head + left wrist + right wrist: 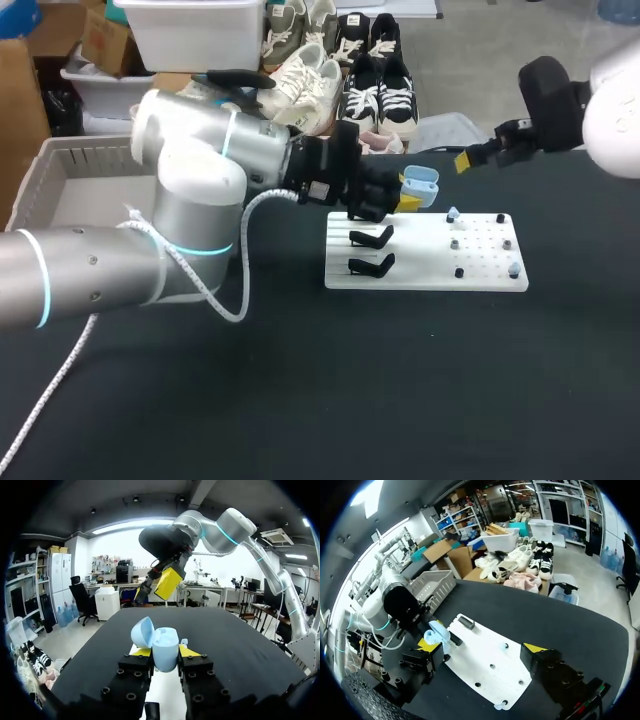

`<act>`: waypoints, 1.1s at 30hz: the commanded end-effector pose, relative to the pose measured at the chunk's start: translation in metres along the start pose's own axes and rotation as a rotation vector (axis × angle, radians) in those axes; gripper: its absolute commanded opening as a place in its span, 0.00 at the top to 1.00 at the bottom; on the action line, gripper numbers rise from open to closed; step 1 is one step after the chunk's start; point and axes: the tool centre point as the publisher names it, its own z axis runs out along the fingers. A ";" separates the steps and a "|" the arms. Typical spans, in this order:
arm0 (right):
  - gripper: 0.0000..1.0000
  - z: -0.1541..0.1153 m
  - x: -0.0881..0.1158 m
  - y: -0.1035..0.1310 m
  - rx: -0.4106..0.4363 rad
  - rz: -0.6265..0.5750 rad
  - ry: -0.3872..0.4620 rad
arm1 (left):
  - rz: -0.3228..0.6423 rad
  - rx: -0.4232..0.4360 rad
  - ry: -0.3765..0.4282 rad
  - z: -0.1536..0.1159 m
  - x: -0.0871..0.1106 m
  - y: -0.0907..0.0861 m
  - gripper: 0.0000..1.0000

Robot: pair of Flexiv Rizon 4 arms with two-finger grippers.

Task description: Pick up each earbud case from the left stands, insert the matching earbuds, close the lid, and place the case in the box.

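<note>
My left gripper (408, 197) is shut on a light blue earbud case (421, 180) and holds it above the far left part of the white board (430, 275). The case's lid (142, 632) stands open, and the case body (164, 649) sits between the yellow-tipped fingers. Two black stands (371, 237) on the board's left side are empty. Small earbuds (453, 214) sit on pegs across the board's right half. My right gripper (470, 158) hangs open above the table's far right, beyond the board. From the right wrist, the case (438, 631) shows near the board (490, 666).
A grey basket (70, 165) stands at the table's far left, behind my left arm. A white cable (235, 300) loops down from that arm over the black tabletop. The near half of the table holds nothing but this cable.
</note>
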 end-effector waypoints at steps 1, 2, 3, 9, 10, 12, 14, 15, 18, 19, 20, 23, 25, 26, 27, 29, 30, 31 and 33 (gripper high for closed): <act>0.00 -0.020 0.012 -0.004 0.051 -0.004 0.004 | 0.042 -0.091 -0.095 -0.008 0.002 -0.017 1.00; 0.00 -0.021 0.014 -0.006 0.057 -0.009 0.010 | 0.056 -0.100 -0.108 -0.008 0.000 -0.018 1.00; 0.00 -0.023 0.017 -0.008 0.062 -0.011 0.014 | 0.069 -0.101 -0.117 -0.008 -0.001 -0.019 1.00; 0.00 -0.032 0.029 -0.014 0.081 -0.015 0.024 | 0.083 -0.103 -0.118 -0.003 -0.005 -0.025 1.00; 0.00 -0.032 0.031 -0.014 0.080 -0.014 0.022 | 0.078 -0.099 -0.124 -0.002 -0.005 -0.025 1.00; 0.00 -0.033 0.035 -0.013 0.082 -0.013 0.023 | 0.071 -0.100 -0.132 -0.001 -0.005 -0.024 1.00; 0.00 -0.033 0.039 -0.013 0.085 -0.013 0.025 | 0.069 -0.107 -0.127 0.000 -0.003 -0.022 1.00; 0.00 -0.033 0.041 -0.014 0.086 -0.013 0.026 | 0.069 -0.108 -0.127 0.000 -0.002 -0.021 1.00; 0.00 -0.031 0.045 -0.013 0.086 -0.013 0.028 | 0.079 -0.103 -0.117 0.001 0.001 -0.022 1.00; 0.00 -0.031 0.046 -0.015 0.092 -0.014 0.033 | 0.081 -0.099 -0.111 0.001 0.002 -0.022 1.00; 0.00 -0.030 0.047 -0.012 0.095 -0.014 0.036 | 0.083 -0.097 -0.108 0.001 0.003 -0.022 1.00; 0.00 -0.029 0.049 -0.011 0.103 -0.015 0.038 | 0.080 -0.082 -0.111 0.000 0.008 -0.020 1.00; 0.00 -0.029 0.050 -0.012 0.107 -0.013 0.038 | 0.076 -0.082 -0.112 -0.001 0.011 -0.018 1.00; 0.00 -0.029 0.051 -0.012 0.108 -0.011 0.038 | 0.075 -0.082 -0.113 -0.002 0.012 -0.017 1.00; 0.00 -0.029 0.051 -0.011 0.109 -0.011 0.038 | 0.073 -0.082 -0.113 -0.003 0.013 -0.017 1.00; 0.00 -0.028 0.051 -0.009 0.111 -0.009 0.039 | 0.062 -0.073 -0.118 -0.003 0.015 -0.016 1.00; 0.00 -0.028 0.051 -0.008 0.112 -0.009 0.040 | 0.060 -0.073 -0.117 -0.004 0.015 -0.016 1.00; 0.00 -0.028 0.052 -0.007 0.114 -0.008 0.040 | 0.060 -0.073 -0.116 -0.004 0.016 -0.016 1.00; 0.00 -0.028 0.052 -0.007 0.116 -0.007 0.040 | 0.052 -0.059 -0.123 -0.004 0.017 -0.017 1.00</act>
